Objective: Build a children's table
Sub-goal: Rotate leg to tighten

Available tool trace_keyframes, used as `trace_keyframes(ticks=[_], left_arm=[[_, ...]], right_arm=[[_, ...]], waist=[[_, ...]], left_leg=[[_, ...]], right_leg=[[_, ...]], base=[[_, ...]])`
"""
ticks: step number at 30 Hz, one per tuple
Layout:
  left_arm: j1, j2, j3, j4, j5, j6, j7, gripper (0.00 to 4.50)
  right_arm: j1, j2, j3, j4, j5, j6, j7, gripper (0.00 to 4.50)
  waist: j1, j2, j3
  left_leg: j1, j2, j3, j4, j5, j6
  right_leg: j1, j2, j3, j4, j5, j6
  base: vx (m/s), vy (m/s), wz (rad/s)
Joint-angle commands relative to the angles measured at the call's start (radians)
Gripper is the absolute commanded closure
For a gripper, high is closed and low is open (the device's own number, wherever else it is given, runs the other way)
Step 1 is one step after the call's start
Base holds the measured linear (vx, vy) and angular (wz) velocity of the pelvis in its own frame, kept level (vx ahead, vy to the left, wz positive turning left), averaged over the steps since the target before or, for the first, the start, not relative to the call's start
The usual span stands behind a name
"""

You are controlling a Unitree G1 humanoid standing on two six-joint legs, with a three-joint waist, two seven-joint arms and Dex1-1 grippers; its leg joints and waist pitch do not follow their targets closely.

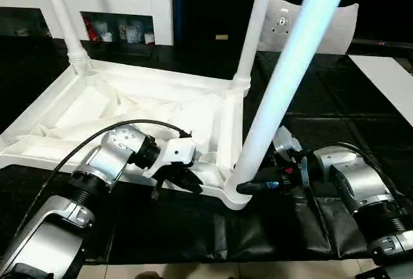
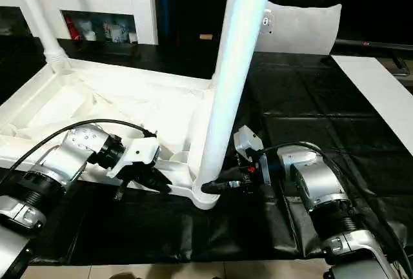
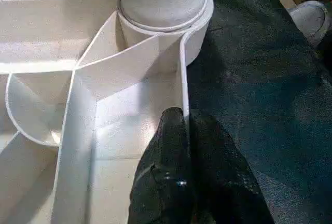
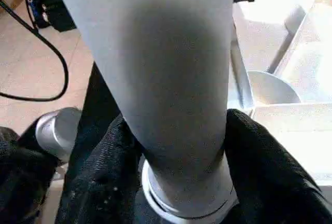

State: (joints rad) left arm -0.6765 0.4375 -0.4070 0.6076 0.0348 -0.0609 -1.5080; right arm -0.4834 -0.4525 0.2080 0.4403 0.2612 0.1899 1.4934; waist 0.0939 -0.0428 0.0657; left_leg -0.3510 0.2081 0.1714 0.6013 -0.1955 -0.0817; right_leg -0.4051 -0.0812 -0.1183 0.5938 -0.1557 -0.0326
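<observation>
gripping upturned white table top (image 1: 129, 108): left jaws on rim, right around leg (image 1: 284, 79)

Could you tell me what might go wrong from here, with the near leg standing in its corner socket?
1. The right pincer grips the near leg low at its socket, so the tall tube could lean or bind.
2. The left pincer pinches only the thin rim of the table top; it may slip and let the top shift.

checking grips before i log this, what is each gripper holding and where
Left gripper: shut on the table top's side rim. Right gripper: around the near leg's base.
</observation>
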Motion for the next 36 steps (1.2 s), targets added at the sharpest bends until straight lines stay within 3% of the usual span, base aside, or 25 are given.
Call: trace_keyframes(ticks=[1, 8, 12, 14, 15, 17, 18, 19, 20, 21, 22, 23, 24, 25, 26, 27, 28, 29, 30, 31, 32, 33, 34, 35, 36], left_arm=[[-0.017, -0.016, -0.020, -0.014, 0.000, -0.022, -0.027, 4.50], [-0.019, -0.076, 0.024, -0.022, -0.009, 0.144, 0.115, 4.50], [-0.044, -0.134, 0.035, 0.006, 0.013, 0.194, 0.228, 4.50], [-0.063, -0.173, 0.045, 0.032, 0.025, 0.228, 0.299, 4.50], [-0.069, -0.186, 0.049, 0.038, 0.026, 0.242, 0.319, 4.50], [-0.083, -0.211, 0.057, 0.053, 0.031, 0.269, 0.367, 4.50], [-0.111, -0.258, 0.075, 0.085, 0.038, 0.314, 0.458, 4.50], [-0.122, -0.277, 0.084, 0.098, 0.042, 0.333, 0.498, 4.50], [-0.131, -0.291, 0.091, 0.110, 0.045, 0.342, 0.529, 4.50], [-0.132, -0.293, 0.092, 0.111, 0.045, 0.343, 0.532, 4.50], [-0.156, -0.335, 0.111, 0.139, 0.047, 0.350, 0.604, 4.50], [-0.164, -0.349, 0.114, 0.149, 0.047, 0.342, 0.619, 4.50], [-0.169, -0.357, 0.116, 0.156, 0.046, 0.336, 0.627, 4.50], [-0.172, -0.362, 0.118, 0.160, 0.047, 0.333, 0.630, 4.50], [-0.175, -0.365, 0.122, 0.164, 0.048, 0.328, 0.633, 4.50], [-0.178, -0.361, 0.122, 0.168, 0.052, 0.317, 0.630, 4.50], [-0.181, -0.351, 0.117, 0.175, 0.062, 0.290, 0.624, 4.50], [-0.181, -0.348, 0.114, 0.177, 0.068, 0.276, 0.620, 4.50], [-0.177, -0.339, 0.107, 0.174, 0.077, 0.262, 0.608, 4.50], [-0.173, -0.332, 0.105, 0.171, 0.078, 0.258, 0.599, 4.50], [-0.168, -0.321, 0.100, 0.169, 0.080, 0.237, 0.582, 4.50], [-0.164, -0.312, 0.097, 0.169, 0.082, 0.225, 0.572, 4.50], [-0.161, -0.303, 0.095, 0.171, 0.084, 0.219, 0.567, 4.50], [-0.157, -0.291, 0.089, 0.174, 0.088, 0.188, 0.558, 4.50], [-0.154, -0.284, 0.085, 0.177, 0.090, 0.167, 0.554, 4.50]], right_arm=[[-0.003, -0.007, 0.010, -0.026, 0.027, 0.031, 0.026, 2.41], [0.134, 0.026, -0.013, -0.249, 0.114, 0.239, -0.094, 2.50], [0.182, 0.106, -0.021, -0.288, 0.064, 0.236, -0.272, 2.50], [0.191, 0.168, -0.035, -0.278, 0.014, 0.237, -0.407, 2.50], [0.189, 0.190, -0.043, -0.272, -0.002, 0.252, -0.460, 2.50], [0.186, 0.234, -0.062, -0.265, -0.017, 0.274, -0.549, 2.51], [0.167, 0.312, -0.097, -0.232, -0.058, 0.288, -0.724, 2.52], [0.158, 0.344, -0.113, -0.218, -0.072, 0.293, -0.799, 2.53], [0.145, 0.373, -0.130, -0.198, -0.079, 0.297, -0.866, 2.54], [0.144, 0.376, -0.132, -0.197, -0.080, 0.298, -0.873, 2.54], [0.092, 0.462, -0.193, -0.123, -0.092, 0.294, -1.079, 2.54], [0.063, 0.503, -0.230, -0.080, -0.073, 0.275, -1.148, 2.54], [0.045, 0.528, -0.254, -0.053, -0.058, 0.262, -1.188, 2.54], [0.039, 0.542, -0.266, -0.047, -0.054, 0.254, -1.202, 2.54], [0.035, 0.548, -0.269, -0.049, -0.052, 0.252, -1.194, 2.20], [0.033, 0.541, -0.252, -0.054, -0.078, 0.221, -1.189, 2.00], [0.033, 0.543, -0.247, -0.063, -0.099, 0.196, -1.190, 2.00], [0.034, 0.547, -0.251, -0.068, -0.106, 0.193, -1.198, 1.83], [0.039, 0.547, -0.254, -0.077, -0.118, 0.192, -1.206, 1.74], [0.045, 0.541, -0.251, -0.084, -0.125, 0.188, -1.202, 1.65], [0.057, 0.534, -0.249, -0.098, -0.131, 0.178, -1.201, 1.52], [0.069, 0.525, -0.246, -0.113, -0.134, 0.173, -1.200, 1.52], [0.081, 0.514, -0.244, -0.128, -0.138, 0.169, -1.196, 1.40], [0.097, 0.499, -0.239, -0.143, -0.143, 0.149, -1.193, 1.33], [0.107, 0.490, -0.235, -0.153, -0.147, 0.135, -1.191, 1.22]], waist=[[-0.006, -0.005, -0.073], [0.000, -0.007, -0.070], [-0.002, -0.006, -0.061], [-0.012, -0.007, -0.057], [-0.028, -0.005, -0.055], [-0.044, -0.003, -0.057], [-0.049, 0.001, -0.057], [-0.064, 0.007, -0.051], [-0.081, 0.010, -0.052], [-0.088, 0.014, -0.052], [-0.106, 0.025, -0.047], [-0.122, 0.042, -0.047], [-0.125, 0.047, -0.045], [-0.114, 0.055, -0.035], [-0.105, 0.027, -0.029], [-0.100, -0.019, -0.038], [-0.094, -0.024, -0.021], [-0.099, -0.042, -0.035], [-0.074, -0.014, -0.053], [-0.079, 0.003, -0.048], [-0.080, 0.010, -0.055], [-0.081, 0.021, -0.065], [-0.080, 0.014, -0.063], [-0.081, 0.009, -0.056], [-0.085, 0.002, -0.056]], left_leg=[[0.004, 0.033, 0.001, -0.069, -0.155, 0.053], [0.007, 0.035, 0.001, -0.072, -0.140, 0.053], [0.014, 0.025, 0.000, -0.073, -0.205, 0.031], [0.015, 0.019, -0.003, -0.071, -0.239, 0.018], [0.017, 0.012, -0.008, -0.068, -0.270, 0.002], [0.015, 0.012, -0.014, -0.069, -0.287, -0.001], [0.017, 0.014, -0.018, -0.072, -0.297, 0.000], [0.015, 0.015, -0.021, -0.073, -0.334, -0.008], [0.025, 0.017, -0.026, -0.069, -0.387, -0.012], [0.030, 0.020, -0.029, -0.069, -0.415, -0.007], [0.025, 0.035, -0.041, -0.081, -0.479, -0.004], [0.016, 0.062, -0.058, -0.109, -0.585, -0.011], [0.002, 0.081, -0.071, -0.137, -0.652, -0.021], [-0.024, 0.110, -0.071, -0.200, -0.769, -0.027], [0.010, 0.084, -0.035, -0.202, -0.793, -0.022], [0.087, -0.014, -0.008, -0.062, -0.607, -0.031], [0.137, -0.048, 0.001, 0.040, -0.466, -0.014], [0.039, -0.048, -0.012, 0.039, -0.255, 0.026], [-0.007, -0.027, -0.027, -0.015, -0.183, 0.033], [-0.018, 0.001, -0.042, -0.056, -0.184, 0.021], [-0.012, 0.013, -0.049, -0.064, -0.204, 0.007], [0.000, 0.027, -0.053, -0.076, -0.195, 0.005], [0.000, 0.028, -0.045, -0.083, -0.175, 0.016], [0.004, 0.027, -0.037, -0.087, -0.220, 0.023], [0.003, 0.023, -0.033, -0.086, -0.242, 0.024]], right_leg=[[0.056, -0.072, 0.061, -0.073, -0.363, -0.153], [0.054, -0.070, 0.064, -0.072, -0.348, -0.146], [0.045, -0.076, 0.056, -0.100, -0.507, -0.092], [0.041, -0.075, 0.048, -0.113, -0.595, -0.055], [0.039, -0.073, 0.033, -0.131, -0.670, -0.012], [0.047, -0.075, 0.020, -0.138, -0.676, 0.006], [0.048, -0.076, 0.017, -0.141, -0.670, 0.005], [0.043, -0.071, 0.006, -0.147, -0.678, 0.009], [0.042, -0.072, -0.010, -0.159, -0.690, 0.018], [0.046, -0.074, -0.021, -0.167, -0.682, 0.018], [0.064, -0.076, -0.040, -0.167, -0.644, 0.020], [0.083, -0.071, -0.038, -0.134, -0.543, -0.003], [0.103, -0.064, -0.030, -0.088, -0.452, -0.019], [0.121, -0.048, 0.004, 0.034, -0.243, -0.050], [0.085, -0.038, 0.037, 0.036, -0.237, -0.055], [-0.009, -0.078, 0.042, -0.142, -0.723, -0.005], [-0.069, -0.109, 0.025, -0.221, -0.980, 0.024], [0.036, -0.146, 0.019, -0.199, -1.080, 0.095], [0.096, -0.152, 0.040, -0.161, -0.969, 0.087], [0.083, -0.116, 0.008, -0.155, -0.812, 0.073], [0.082, -0.107, 0.006, -0.144, -0.713, 0.054], [0.077, -0.097, 0.017, -0.122, -0.491, -0.023], [0.069, -0.087, 0.027, -0.104, -0.339, -0.097], [0.061, -0.081, 0.030, -0.099, -0.344, -0.132], [0.063, -0.078, 0.033, -0.099, -0.374, -0.132]], base=[[0.000, 0.000, 0.00], [0.000, 0.000, 0.00], [0.000, 0.000, 0.00], [0.000, 0.000, 0.00], [0.000, 0.000, 0.00], [0.000, 0.000, 0.00], [0.000, 0.000, 0.00], [0.000, 0.000, 0.00], [-0.043, 0.054, -0.06], [-0.043, 0.054, -0.06], [-0.030, 0.068, -0.08], [-0.044, 0.066, -0.09], [-0.044, 0.066, -0.09], [-0.085, 0.031, -0.04], [0.000, 0.000, 0.00], [0.000, 0.000, 0.00], [0.077, -0.084, 0.08], [0.108, -0.030, -0.27], [0.108, -0.030, -0.27], [0.109, 0.015, -0.38], [0.053, 0.000, -0.08], [0.053, 0.000, -0.08], [0.053, -0.001, 0.10], [0.000, 0.000, 0.00], [0.000, 0.000, 0.00]])
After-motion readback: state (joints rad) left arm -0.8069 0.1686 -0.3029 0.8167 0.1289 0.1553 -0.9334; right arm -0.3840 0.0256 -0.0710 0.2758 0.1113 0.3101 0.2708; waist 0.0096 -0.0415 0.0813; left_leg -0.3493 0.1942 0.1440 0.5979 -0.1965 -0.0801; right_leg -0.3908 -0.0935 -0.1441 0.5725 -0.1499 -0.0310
